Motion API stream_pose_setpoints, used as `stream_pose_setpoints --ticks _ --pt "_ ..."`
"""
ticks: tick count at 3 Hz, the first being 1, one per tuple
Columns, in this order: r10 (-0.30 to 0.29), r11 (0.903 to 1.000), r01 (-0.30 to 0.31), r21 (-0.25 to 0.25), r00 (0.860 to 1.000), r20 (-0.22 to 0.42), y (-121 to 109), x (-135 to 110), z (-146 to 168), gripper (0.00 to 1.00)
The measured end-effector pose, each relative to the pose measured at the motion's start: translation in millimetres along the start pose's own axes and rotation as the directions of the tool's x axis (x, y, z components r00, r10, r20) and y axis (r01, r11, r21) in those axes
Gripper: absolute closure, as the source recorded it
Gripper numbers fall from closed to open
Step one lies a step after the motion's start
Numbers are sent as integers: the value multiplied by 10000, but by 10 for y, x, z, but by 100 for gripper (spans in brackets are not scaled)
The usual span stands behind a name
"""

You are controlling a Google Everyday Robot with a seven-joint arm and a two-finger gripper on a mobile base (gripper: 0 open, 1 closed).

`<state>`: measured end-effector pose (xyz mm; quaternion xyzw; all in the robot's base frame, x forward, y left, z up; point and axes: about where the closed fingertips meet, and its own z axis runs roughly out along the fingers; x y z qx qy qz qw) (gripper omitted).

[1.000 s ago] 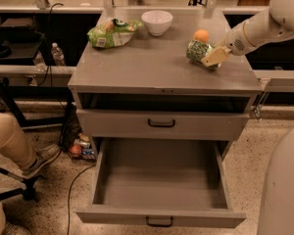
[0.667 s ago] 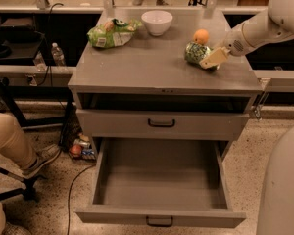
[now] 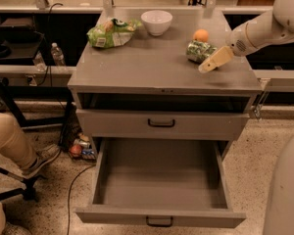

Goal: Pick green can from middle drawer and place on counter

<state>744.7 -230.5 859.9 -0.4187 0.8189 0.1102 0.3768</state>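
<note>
The green can (image 3: 199,50) lies on its side on the counter (image 3: 147,65), at the right rear, just in front of an orange. My gripper (image 3: 211,63) reaches in from the right on a white arm (image 3: 264,28) and hangs close to the can's right front side, a little above the counter. Whether it touches the can I cannot tell. The middle drawer (image 3: 159,213) is pulled fully out at the bottom of the cabinet, and its grey inside shows nothing in it.
A crinkly green snack bag (image 3: 112,32), a white bowl (image 3: 157,21) and an orange (image 3: 201,35) sit at the counter's back. The upper drawer front (image 3: 161,123) is shut. A seated person's leg (image 3: 12,141) is at left; bottles (image 3: 81,148) stand on a dark ledge.
My gripper has shifted slightly away from the can's side. The can stays in the same spot on the counter.
</note>
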Motion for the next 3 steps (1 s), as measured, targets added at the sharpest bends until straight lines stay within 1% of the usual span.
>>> stream_pose_setpoints --ticks 1,2,3 --pt "378 9981 -417 464 9959 818 -63 53 -402 0" --pt "1250 9805 -1495 1274 9753 1822 -155 431 -933 0" --pt "1185 9829 -1400 1199 9781 1714 -148 410 -877 0"
